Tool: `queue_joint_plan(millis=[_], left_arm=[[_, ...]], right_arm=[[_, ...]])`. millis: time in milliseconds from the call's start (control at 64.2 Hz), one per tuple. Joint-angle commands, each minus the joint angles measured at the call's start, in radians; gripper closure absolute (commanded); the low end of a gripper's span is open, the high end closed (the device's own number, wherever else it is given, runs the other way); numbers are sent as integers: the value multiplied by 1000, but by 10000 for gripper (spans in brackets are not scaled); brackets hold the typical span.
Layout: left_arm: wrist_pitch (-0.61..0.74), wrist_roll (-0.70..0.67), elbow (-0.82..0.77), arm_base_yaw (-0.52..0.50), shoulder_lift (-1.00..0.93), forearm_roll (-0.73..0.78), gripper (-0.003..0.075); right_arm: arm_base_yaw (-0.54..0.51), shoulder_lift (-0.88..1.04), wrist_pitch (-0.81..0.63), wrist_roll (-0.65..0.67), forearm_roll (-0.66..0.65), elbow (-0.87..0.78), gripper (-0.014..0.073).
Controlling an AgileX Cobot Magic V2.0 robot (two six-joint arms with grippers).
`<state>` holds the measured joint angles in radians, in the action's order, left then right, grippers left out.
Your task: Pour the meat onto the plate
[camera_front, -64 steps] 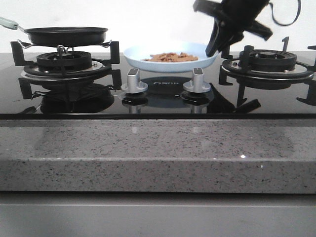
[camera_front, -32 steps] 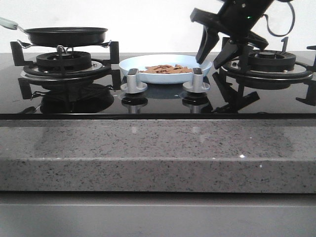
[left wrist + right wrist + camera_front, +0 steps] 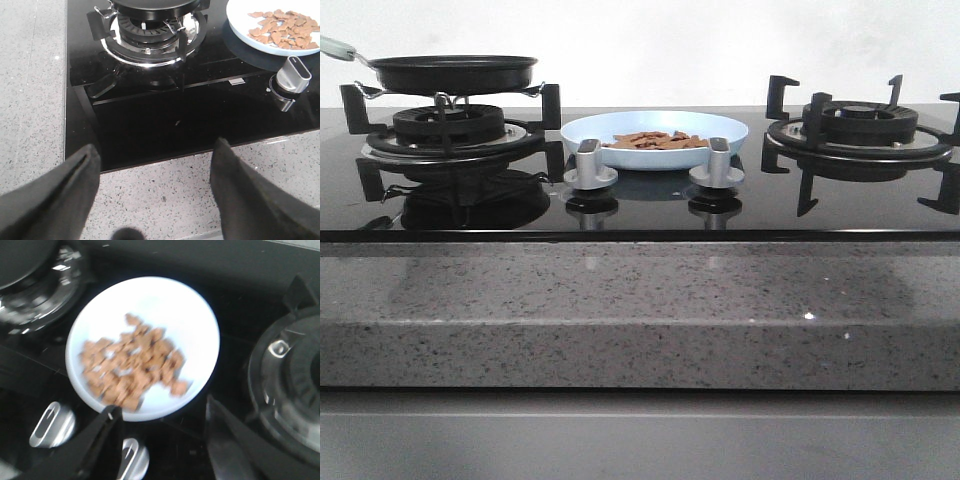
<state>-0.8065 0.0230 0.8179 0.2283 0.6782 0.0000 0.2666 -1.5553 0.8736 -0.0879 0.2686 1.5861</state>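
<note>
With the meat [image 3: 655,140] already heaped on the plate [image 3: 730,127], pouring looks done; both grippers' jaws stand apart, empty.

No readable text, labels, brands or numbers anywhere in these views.

Plate [image 3: 655,127]: pale blue-white, round, shallow, lying flat on black glass between the two burners. Meat [image 3: 655,141]: reddish-brown chips, loose heap inside plate.
</note>
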Motion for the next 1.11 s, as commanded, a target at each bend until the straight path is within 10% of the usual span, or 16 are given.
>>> queue_joint_plan(millis=[0,514,919,1090], left_arm=[[72,-10,26,8,2,-5,261],[72,-10,26,8,2,-14,261],[72,-10,26,8,2,-14,265],[78,-10,26,8,2,-14,416]], right_arm=[[0,178,-118,-12,-23,-119,192],[0,924,-67,14,-106,-777,192],[0,1265,159,139,-198,-909,192],[0,1280,170,139,-211,-912,323]])
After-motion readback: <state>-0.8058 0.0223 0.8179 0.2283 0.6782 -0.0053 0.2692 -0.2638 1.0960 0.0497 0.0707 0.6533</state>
